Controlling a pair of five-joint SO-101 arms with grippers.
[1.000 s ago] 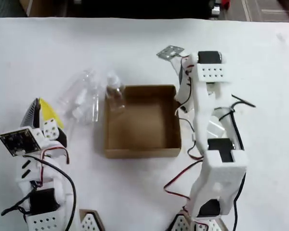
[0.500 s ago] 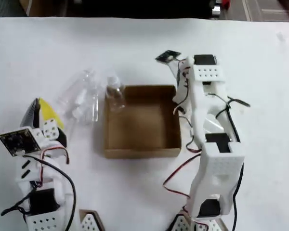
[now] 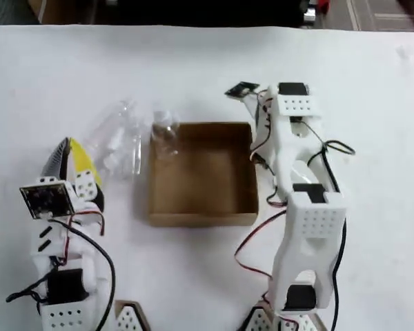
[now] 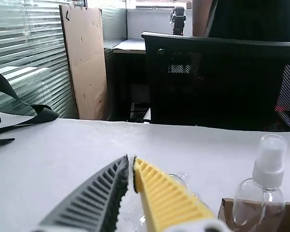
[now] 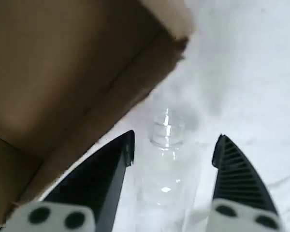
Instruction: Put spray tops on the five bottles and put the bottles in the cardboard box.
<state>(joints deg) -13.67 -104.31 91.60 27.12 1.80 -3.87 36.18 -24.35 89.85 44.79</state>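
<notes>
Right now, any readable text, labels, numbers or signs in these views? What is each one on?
No text can be read in any view.
Cardboard box: plain walls, no print.
Capped bottle and uncapped bottle: clear, no labels.
Camera board: any markings are too small to read.
Cardboard sheet leaning in the room behind: a few small dark marks, none legible as a character.

text: none legible | labels: none (cardboard box (image 3: 201, 218) faces plain)
</notes>
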